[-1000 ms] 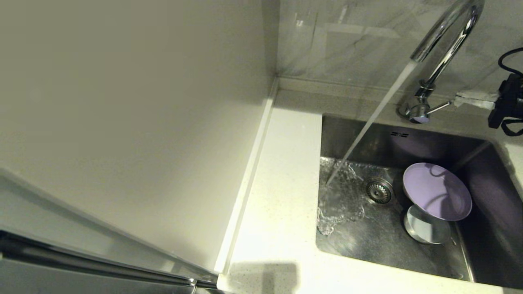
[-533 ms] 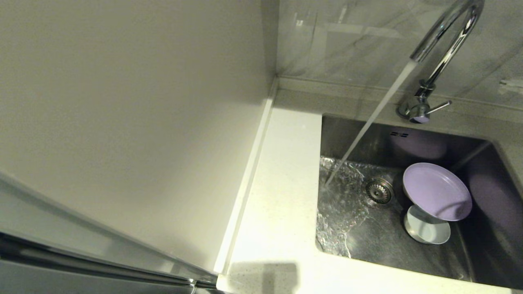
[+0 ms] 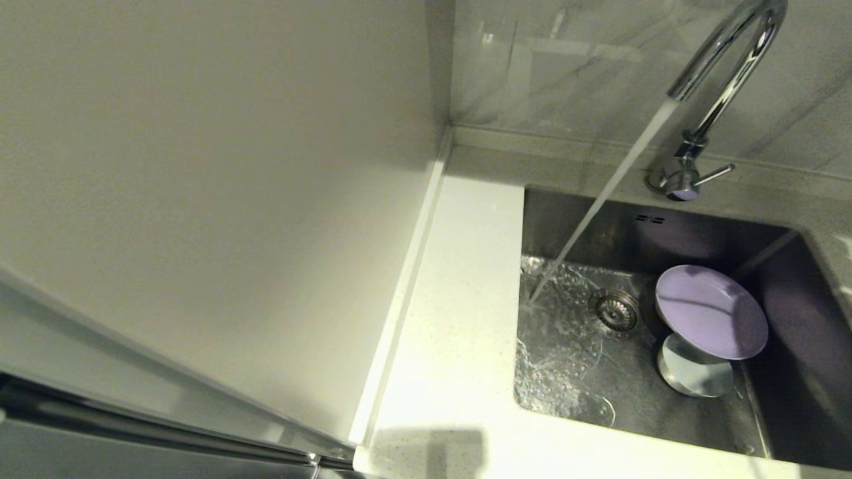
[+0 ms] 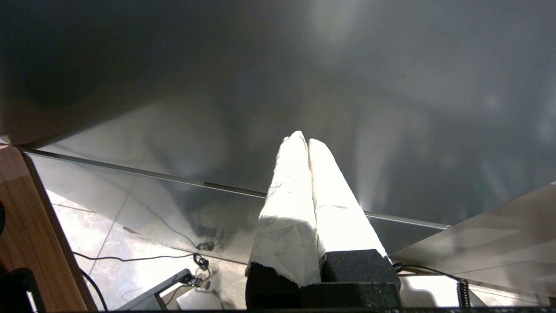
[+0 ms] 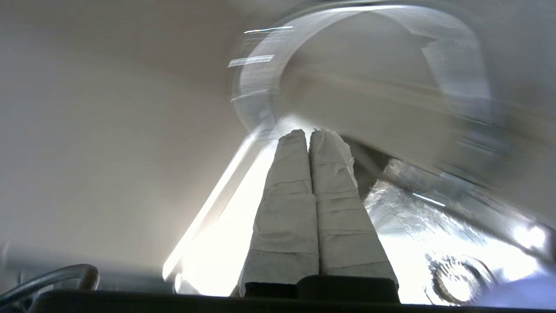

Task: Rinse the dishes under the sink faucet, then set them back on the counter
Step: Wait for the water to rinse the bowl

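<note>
Water runs from the chrome faucet [image 3: 725, 53] into the left part of the steel sink [image 3: 586, 219]. A lilac plate [image 3: 711, 311] leans tilted at the sink's right, resting over a pale bowl [image 3: 692, 376]. The white counter [image 3: 459, 319] to the left of the sink is bare. Neither gripper shows in the head view. In the right wrist view my right gripper [image 5: 309, 132] is shut and empty, up near the blurred faucet arc [image 5: 260, 52], with the drain [image 5: 456, 278] below. My left gripper [image 4: 304, 140] is shut and empty, parked low beside a dark cabinet front.
The faucet lever [image 3: 715, 174] sticks out to the right at the base. A drain strainer [image 3: 616, 311] sits mid-sink beside the plate. A cream wall panel [image 3: 200, 166] bounds the counter on the left, and a tiled wall [image 3: 566, 66] stands behind.
My right gripper, at the head view's right edge by the faucet lever a second ago, has drawn away out of that view. Water keeps running; plate and bowl have not moved.
</note>
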Robot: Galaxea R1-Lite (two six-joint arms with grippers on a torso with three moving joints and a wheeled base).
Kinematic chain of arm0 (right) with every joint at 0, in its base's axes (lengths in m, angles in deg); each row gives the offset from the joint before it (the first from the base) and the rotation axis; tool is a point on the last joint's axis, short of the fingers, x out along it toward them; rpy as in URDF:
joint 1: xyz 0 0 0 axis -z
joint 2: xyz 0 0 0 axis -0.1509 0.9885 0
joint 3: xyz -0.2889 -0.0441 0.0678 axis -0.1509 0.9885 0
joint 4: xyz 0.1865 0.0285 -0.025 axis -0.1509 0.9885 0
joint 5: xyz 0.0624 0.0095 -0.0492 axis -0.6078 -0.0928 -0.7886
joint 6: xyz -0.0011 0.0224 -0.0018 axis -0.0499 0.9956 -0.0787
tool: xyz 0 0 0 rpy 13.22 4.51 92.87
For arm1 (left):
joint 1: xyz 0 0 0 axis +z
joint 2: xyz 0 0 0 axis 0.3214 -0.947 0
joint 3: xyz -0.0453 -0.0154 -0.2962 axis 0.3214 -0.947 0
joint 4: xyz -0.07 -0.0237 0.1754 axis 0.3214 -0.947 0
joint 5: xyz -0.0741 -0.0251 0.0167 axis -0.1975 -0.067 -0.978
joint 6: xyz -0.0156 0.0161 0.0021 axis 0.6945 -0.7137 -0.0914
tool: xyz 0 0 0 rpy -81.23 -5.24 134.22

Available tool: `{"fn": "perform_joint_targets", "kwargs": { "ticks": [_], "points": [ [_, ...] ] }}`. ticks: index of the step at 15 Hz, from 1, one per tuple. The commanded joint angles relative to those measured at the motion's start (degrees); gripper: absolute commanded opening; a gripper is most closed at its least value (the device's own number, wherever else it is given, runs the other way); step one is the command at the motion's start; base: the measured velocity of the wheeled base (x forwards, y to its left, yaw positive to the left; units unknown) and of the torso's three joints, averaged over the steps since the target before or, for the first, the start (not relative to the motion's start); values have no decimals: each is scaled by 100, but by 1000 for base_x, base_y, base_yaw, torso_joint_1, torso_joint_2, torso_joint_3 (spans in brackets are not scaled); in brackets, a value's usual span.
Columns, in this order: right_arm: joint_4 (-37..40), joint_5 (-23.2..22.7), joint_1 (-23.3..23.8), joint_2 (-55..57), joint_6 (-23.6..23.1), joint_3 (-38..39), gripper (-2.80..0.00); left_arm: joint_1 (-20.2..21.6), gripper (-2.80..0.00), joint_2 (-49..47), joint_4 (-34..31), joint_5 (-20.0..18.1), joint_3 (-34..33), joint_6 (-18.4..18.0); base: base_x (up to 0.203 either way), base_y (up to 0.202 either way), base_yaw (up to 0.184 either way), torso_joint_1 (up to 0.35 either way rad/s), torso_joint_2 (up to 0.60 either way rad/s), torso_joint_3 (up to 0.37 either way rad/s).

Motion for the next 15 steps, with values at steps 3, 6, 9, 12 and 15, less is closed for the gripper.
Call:
{"fn": "perform_joint_targets", "kwargs": {
  "ticks": [3,6,9,12,15],
  "points": [
    [32,-145,-1218,-1822,-1147,1717,-280,1,-280,0,0,0,-18,3,0,0,0,0,0,0],
    [216,-80,-1877,-3218,-3026,3560,-280,1,-280,0,0,0,-18,3,0,0,0,0,0,0],
    [1570,1623,-2865,-4110,-4721,4334,-280,1,-280,0,0,0,-18,3,0,0,0,0,0,0],
    [3258,5488,-3161,-4623,-5180,4497,-280,1,-280,0,0,0,-18,3,0,0,0,0,0,0],
    [4275,8549,-3321,-5897,-5249,5232,-280,1,-280,0,0,0,-18,3,0,0,0,0,0,0]
  ]
}}
